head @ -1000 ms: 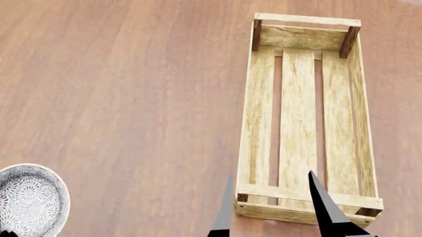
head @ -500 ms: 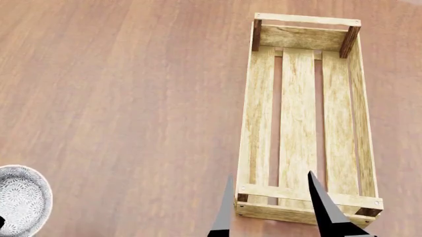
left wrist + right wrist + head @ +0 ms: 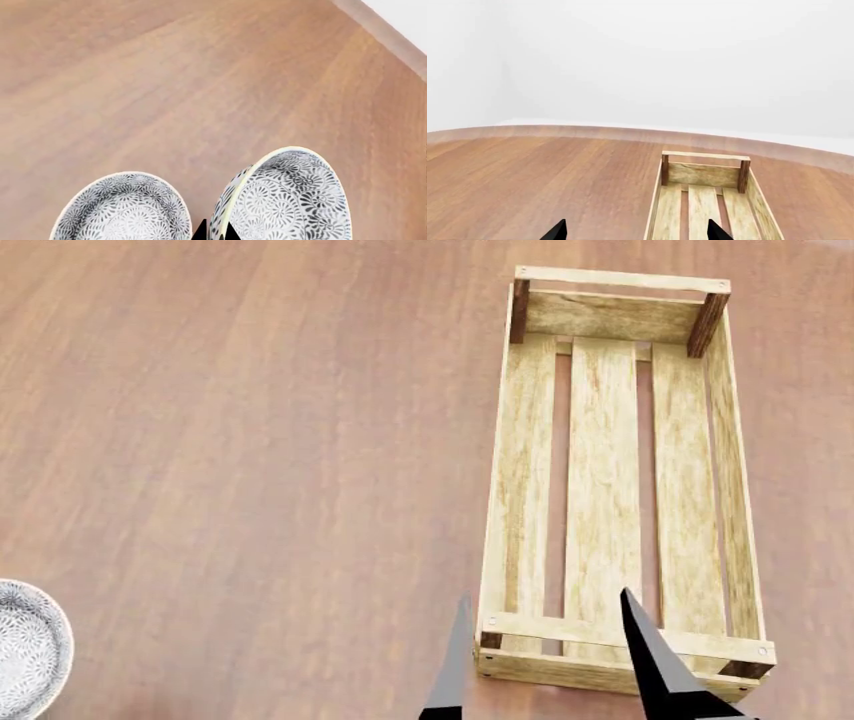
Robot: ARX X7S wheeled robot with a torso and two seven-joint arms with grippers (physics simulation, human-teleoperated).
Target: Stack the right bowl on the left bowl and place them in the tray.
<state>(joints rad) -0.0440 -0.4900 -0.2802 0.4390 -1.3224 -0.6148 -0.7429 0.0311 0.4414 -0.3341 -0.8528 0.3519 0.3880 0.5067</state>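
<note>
In the left wrist view two grey-patterned bowls show. One bowl [image 3: 123,210] lies flat on the wooden table. The other bowl [image 3: 293,195] is tilted, and my left gripper [image 3: 215,232] is shut on its rim. In the head view only part of one bowl [image 3: 20,650] shows at the lower left edge, and the left gripper is out of frame there. The tray [image 3: 507,490], a long light-wood slatted crate, lies at the right and holds nothing. It also shows in the right wrist view [image 3: 704,175]. My right gripper [image 3: 547,665] is open and empty at the tray's near end.
The table's edge [image 3: 393,37] shows in the upper right corner of the left wrist view, well away from the bowls, with white floor past it. In the right wrist view the table's far curved edge [image 3: 560,131] meets a white wall.
In the head view the bowl at the lower left has slid further left, so less of it shows. The right gripper and the tray have stayed put.
</note>
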